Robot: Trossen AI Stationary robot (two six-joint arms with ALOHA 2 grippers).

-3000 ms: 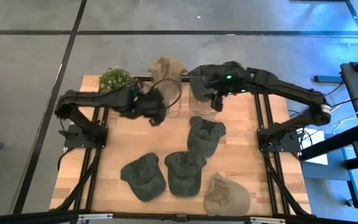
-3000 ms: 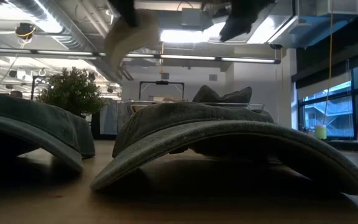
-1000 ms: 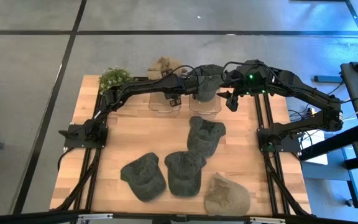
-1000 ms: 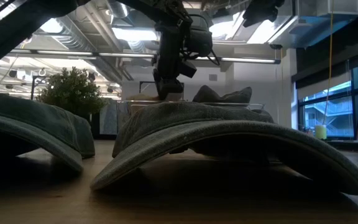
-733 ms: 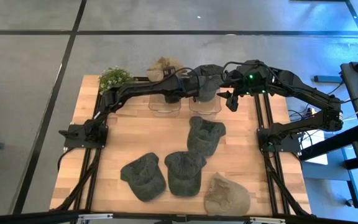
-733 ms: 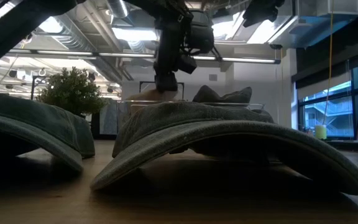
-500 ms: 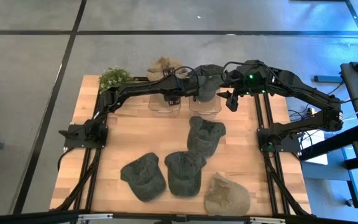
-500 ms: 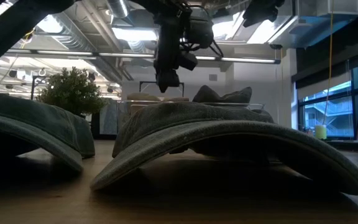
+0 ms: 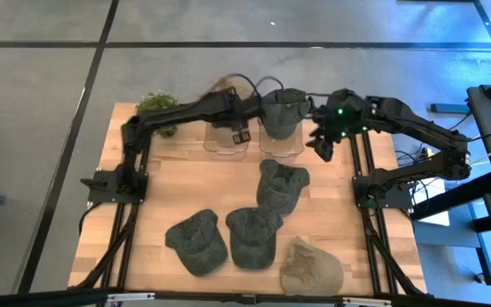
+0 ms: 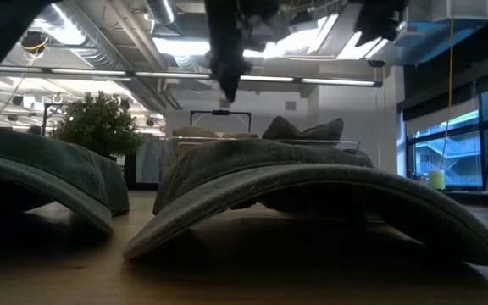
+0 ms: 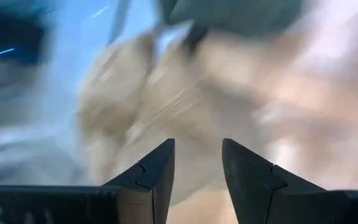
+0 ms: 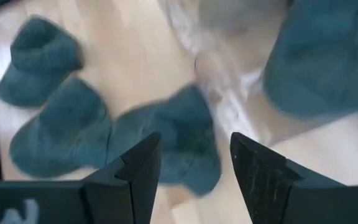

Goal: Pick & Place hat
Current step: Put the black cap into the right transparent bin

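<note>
both my claws empty with fingers spread: left gripper (image 9: 239,136) over the left clear bin (image 9: 226,141) by the tan hat (image 9: 226,86), right gripper (image 9: 323,147) beside the green hat (image 9: 280,111) in the right bin (image 9: 281,145).

High view straight down over whole surface (image 9: 169,196), low view level at surface height, wrist views close, looking past own fingers, sharing the hats (image 9: 252,236)

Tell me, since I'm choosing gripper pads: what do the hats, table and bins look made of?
Dark hats and tan hat: probably washed cotton, matte, creased, floppy. Table: pale wood, visible plank grain. Bins: apparently clear plastic, see-through walls.
</note>
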